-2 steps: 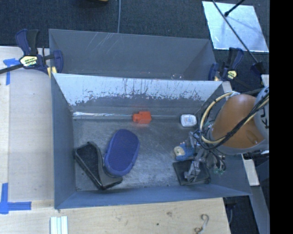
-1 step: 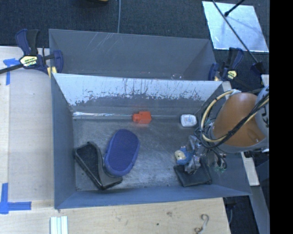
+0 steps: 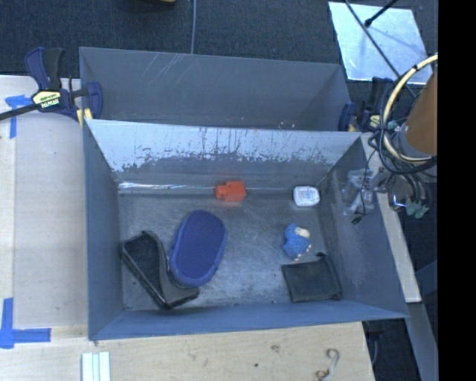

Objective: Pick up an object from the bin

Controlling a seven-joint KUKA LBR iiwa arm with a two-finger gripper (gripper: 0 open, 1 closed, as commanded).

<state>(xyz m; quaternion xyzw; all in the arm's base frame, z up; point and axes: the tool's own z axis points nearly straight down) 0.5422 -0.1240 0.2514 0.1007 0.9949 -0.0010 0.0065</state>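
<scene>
Bin (image 3: 223, 145): claw (image 3: 359, 195) at right wall, white disc (image 3: 306, 196) nearest.

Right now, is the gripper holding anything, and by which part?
Nothing seen held: the gripper hangs at the grey metal bin's right wall, apart from the small white round object.

Dark floor (image 3: 223, 26), speckled like carpet, beyond the far wall of the grey bin (image 3: 216, 82); a thin pale cord (image 3: 193, 26) runs down across it to that wall. Far right corner: pale sheet (image 3: 375, 41) lying flat on the floor, thin dark legs of a stand (image 3: 388, 10) crossing it. Near side, bare pale wood surface (image 3: 245, 353); light is even, no hard shadows.
</scene>
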